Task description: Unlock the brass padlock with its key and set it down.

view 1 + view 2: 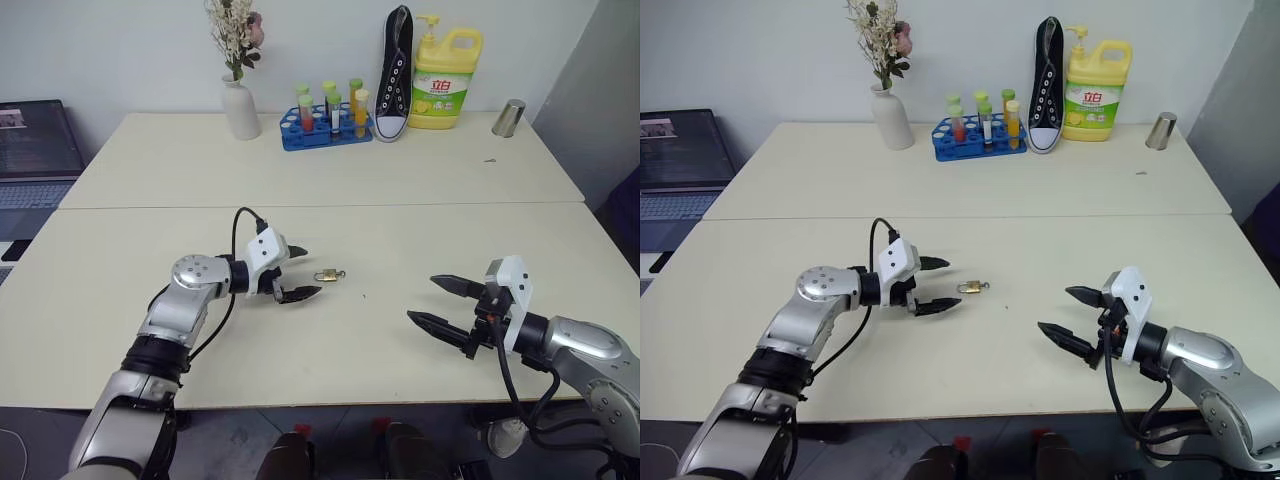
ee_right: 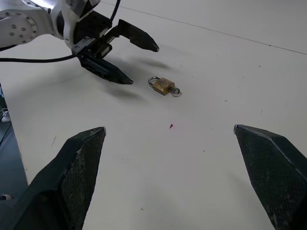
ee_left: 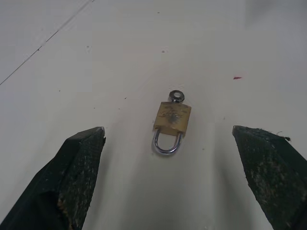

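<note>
Just ahead of the left gripper (image 1: 297,272), spread wide, lies the brass padlock (image 3: 171,124), shackle nearest, apparently awaiting a pinch. Its key (image 3: 176,96) sits inserted. The right gripper (image 1: 443,303) waits well apart, equally spread.

The left gripper (image 1: 298,272) reaches forward and inward on a bent arm, its two black fingers spread wide and empty, tips just short of the brass padlock (image 1: 326,275) and pointing at it. The right gripper (image 1: 440,303) is held well apart from the padlock on the opposite side, fingers also spread wide and empty, aimed inward toward it.
</note>
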